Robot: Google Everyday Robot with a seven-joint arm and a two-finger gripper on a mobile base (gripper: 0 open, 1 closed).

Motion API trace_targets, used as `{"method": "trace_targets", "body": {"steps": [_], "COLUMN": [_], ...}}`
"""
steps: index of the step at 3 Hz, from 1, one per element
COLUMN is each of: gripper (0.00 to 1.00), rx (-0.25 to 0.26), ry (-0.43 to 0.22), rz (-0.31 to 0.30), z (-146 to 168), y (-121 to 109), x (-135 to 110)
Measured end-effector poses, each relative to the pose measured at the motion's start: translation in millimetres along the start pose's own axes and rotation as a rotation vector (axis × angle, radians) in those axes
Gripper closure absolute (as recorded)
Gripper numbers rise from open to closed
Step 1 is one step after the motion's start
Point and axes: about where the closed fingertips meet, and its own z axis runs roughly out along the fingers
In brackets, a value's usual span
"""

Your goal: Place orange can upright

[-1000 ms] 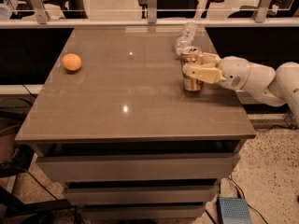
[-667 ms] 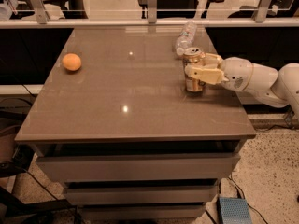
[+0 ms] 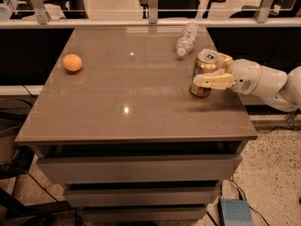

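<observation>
The orange can (image 3: 202, 66) stands nearly upright on the brown table (image 3: 131, 102) near its right edge, silver top up, leaning slightly. My gripper (image 3: 208, 70) reaches in from the right on a white arm (image 3: 263, 81). Its cream fingers (image 3: 214, 81) sit on either side of the can, one in front and one behind, open around it. The can's base looks to rest on the tabletop.
A clear plastic water bottle (image 3: 186, 39) lies on its side just behind the can. A round orange fruit (image 3: 72, 62) sits at the table's left. A glass rail (image 3: 150, 4) runs along the far edge. Drawers (image 3: 136, 168) are below the front edge.
The gripper and the can have shifted slightly to the right. The fingers have opened, and the can stands between them. The fruit and the bottle have not moved.
</observation>
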Motion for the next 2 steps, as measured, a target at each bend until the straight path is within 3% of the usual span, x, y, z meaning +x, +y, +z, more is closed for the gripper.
{"method": "trace_targets", "body": {"steps": [2], "gripper": [0.00], "rx": [0.040], "ry": [0.007], "rz": [-0.013], "z": [-20.6], "y": [3.6], "x": [-5.9]}}
